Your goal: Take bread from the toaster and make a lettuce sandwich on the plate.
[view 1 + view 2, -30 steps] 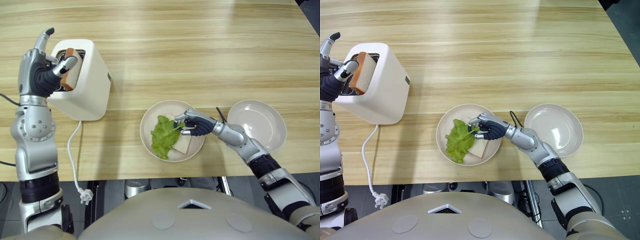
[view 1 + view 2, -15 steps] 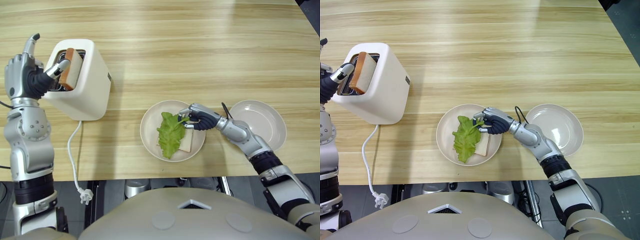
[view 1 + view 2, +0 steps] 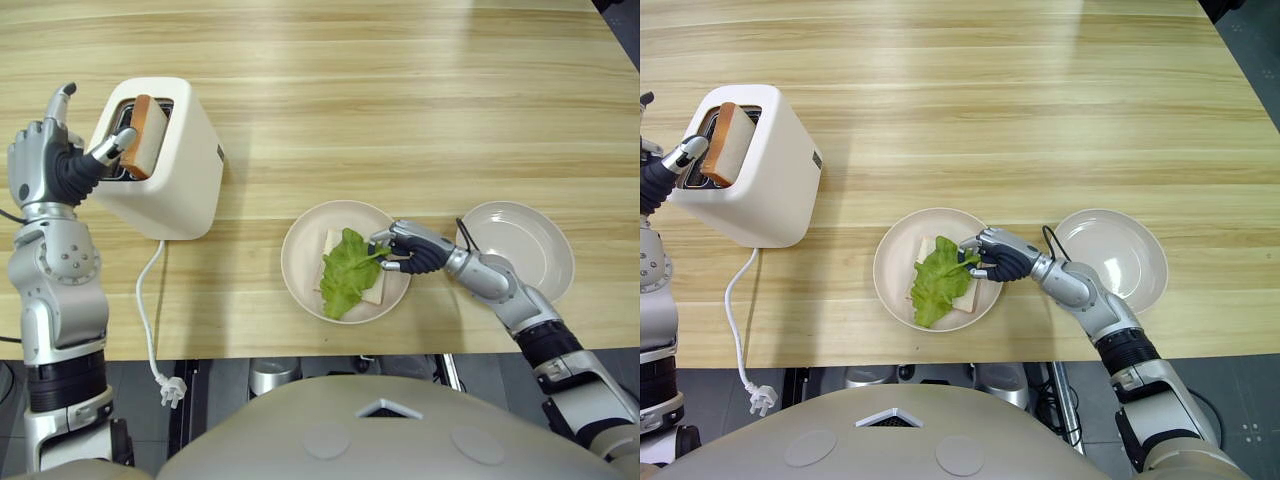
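So the big change is on the right side: a second ago the lettuce (image 3: 345, 275) was flopped over the left half of the plate (image 3: 296, 240), mostly off the bread. Now it's dragged across and sits pretty much on top of the bottom slice (image 3: 374, 290), with just the bread's corners poking out. The right hand (image 3: 412, 250) is pinched tight on the stem end at the leaf's right edge and has slid a bit toward the empty plate (image 3: 520, 250) next to it. To me that's the lettuce step basically done; it only has to let go.

Over at the toaster (image 3: 180, 170), the left hand (image 3: 45, 165) has backed off to the left. A second ago it was right over the slot; now it's just hovering by the toast slice (image 3: 147, 135), which is still standing up in the slot. It doesn't actually have a hold on it. So the top piece of bread hasn't gone anywhere yet, and that's what's left.

View-wise: the left eye view gives you the whole left hand and its arm beside the toaster. In the right eye view that hand is cropped at the frame edge, but you get more of the toaster's side face and more of the right arm running off behind the plates.
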